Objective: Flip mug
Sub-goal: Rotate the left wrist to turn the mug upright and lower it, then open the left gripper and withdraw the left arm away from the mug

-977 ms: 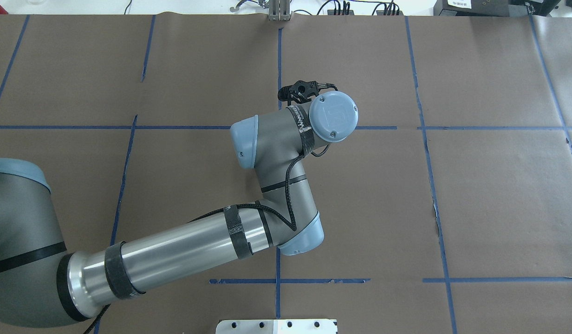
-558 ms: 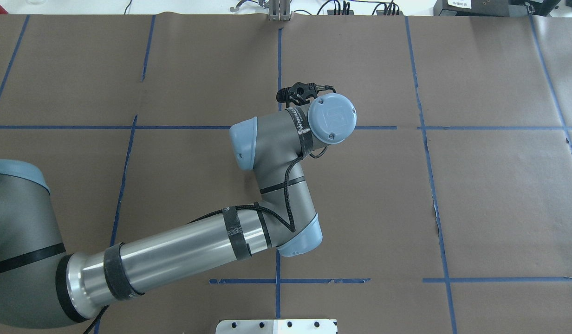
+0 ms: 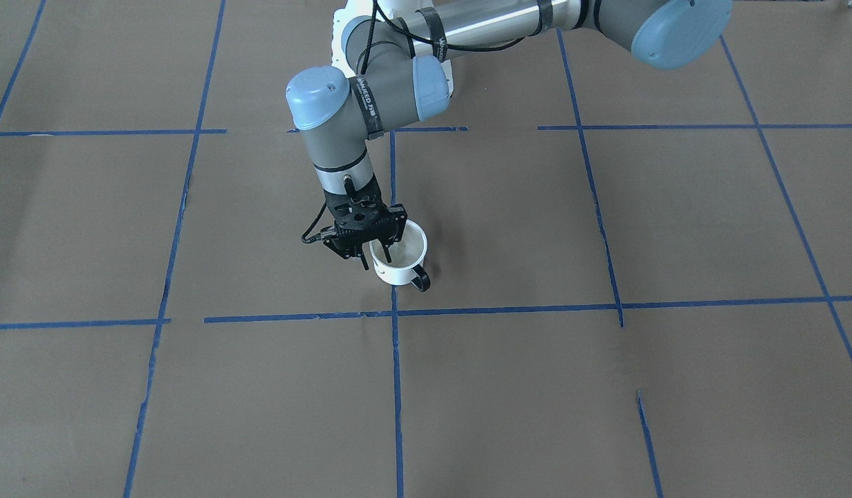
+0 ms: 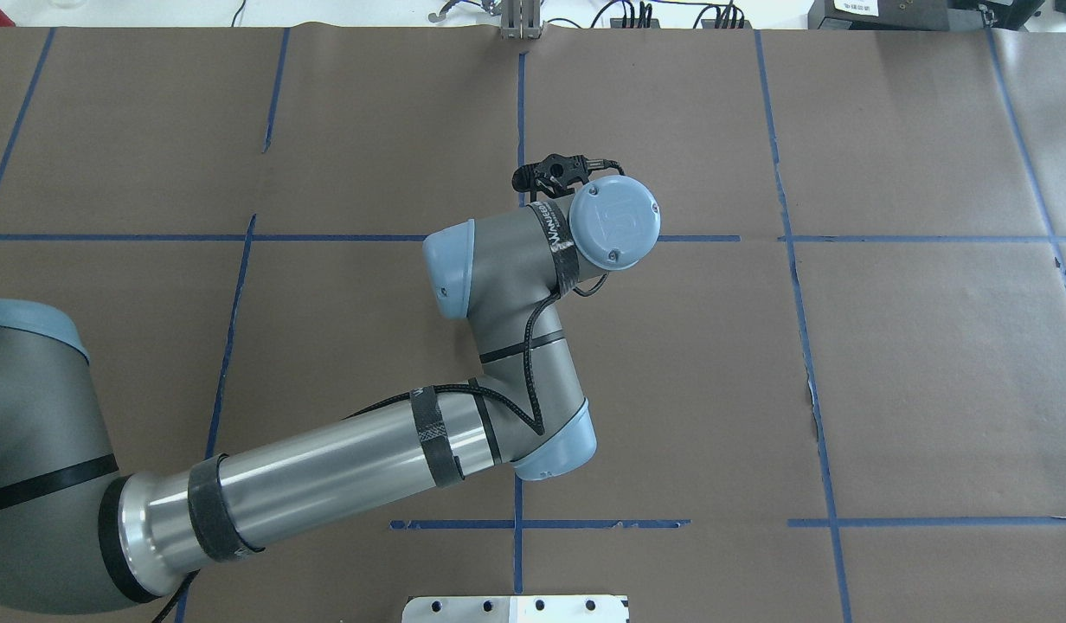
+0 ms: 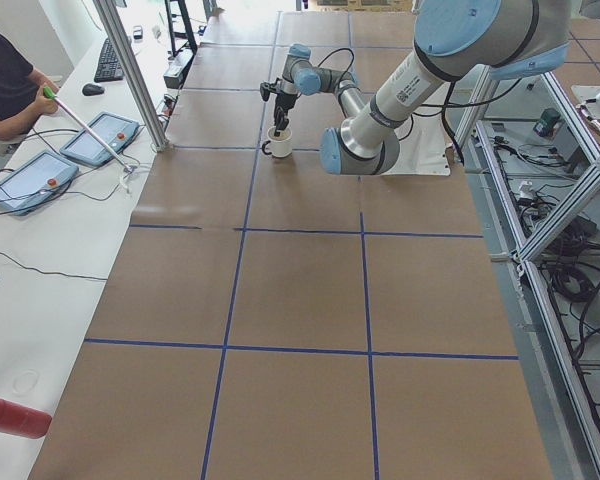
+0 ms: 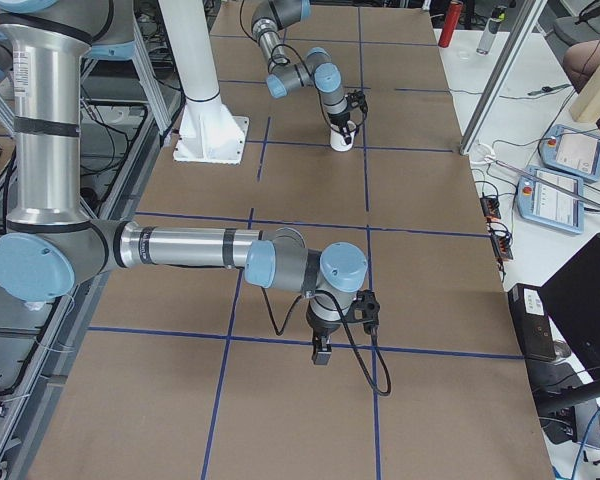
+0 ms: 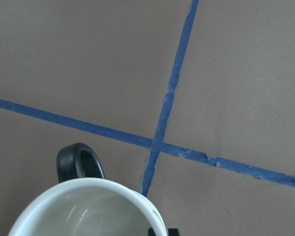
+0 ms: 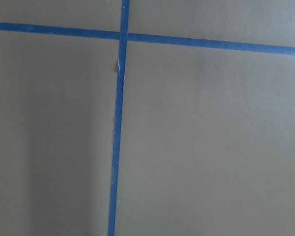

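The white mug [image 3: 398,261] stands open side up near a crossing of blue tape lines, its dark handle [image 3: 420,280] pointing away from the robot. No smiley face shows. My left gripper [image 3: 373,253] comes down from above and is opening around the mug's wall at the rim, one finger inside and one outside. The left wrist view shows the mug's rim [image 7: 88,204] and handle [image 7: 78,162] from above. In the overhead view the wrist hides the mug. My right gripper [image 6: 320,348] hangs low over bare table far from the mug; I cannot tell whether it is open or shut.
Brown paper with blue tape lines [image 3: 398,311] covers the table. A white base plate [image 4: 516,608] sits at the near edge and a metal post [image 4: 521,22] at the far edge. Operators' tablets [image 5: 100,140] and a red can [image 5: 10,415] lie on the side bench.
My left wrist and gripper have shifted slightly to the left in the overhead view. The mug stays hidden under the wrist there.
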`<state>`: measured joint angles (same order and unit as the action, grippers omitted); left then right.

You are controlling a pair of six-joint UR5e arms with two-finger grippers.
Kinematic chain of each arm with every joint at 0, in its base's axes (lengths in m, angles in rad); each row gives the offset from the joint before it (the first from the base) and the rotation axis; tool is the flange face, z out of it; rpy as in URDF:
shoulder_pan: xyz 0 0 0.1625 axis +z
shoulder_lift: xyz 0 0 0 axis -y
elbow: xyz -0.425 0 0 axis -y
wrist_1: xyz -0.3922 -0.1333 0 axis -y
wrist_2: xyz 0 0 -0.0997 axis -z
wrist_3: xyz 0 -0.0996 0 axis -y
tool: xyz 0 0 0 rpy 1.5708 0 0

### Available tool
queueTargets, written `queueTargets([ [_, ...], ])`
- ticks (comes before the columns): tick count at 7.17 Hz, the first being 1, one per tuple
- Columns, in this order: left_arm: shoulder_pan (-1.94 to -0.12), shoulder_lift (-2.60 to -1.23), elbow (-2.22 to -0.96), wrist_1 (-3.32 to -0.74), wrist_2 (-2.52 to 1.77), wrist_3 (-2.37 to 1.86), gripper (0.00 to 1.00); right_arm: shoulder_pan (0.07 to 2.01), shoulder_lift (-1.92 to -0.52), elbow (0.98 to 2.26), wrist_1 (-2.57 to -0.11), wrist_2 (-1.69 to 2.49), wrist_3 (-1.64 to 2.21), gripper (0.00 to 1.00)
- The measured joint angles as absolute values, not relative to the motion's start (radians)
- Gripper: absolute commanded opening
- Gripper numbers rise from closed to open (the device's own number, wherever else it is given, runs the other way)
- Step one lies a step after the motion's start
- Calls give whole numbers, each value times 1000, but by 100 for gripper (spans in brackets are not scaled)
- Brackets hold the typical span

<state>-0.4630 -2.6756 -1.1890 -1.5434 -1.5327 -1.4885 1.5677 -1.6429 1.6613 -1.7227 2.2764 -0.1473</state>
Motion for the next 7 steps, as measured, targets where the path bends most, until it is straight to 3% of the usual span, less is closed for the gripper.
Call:
queueTargets([
  [5,-577,-2596,-1477,-1414,-1601,-1359,100,1568,-1643,1661,-1723,2276,-147,100],
  [7,-690,-2416,-1649,-1408,-1756,-1223,100,1568,-1643,1661,-1723,2276,-147,100],
])
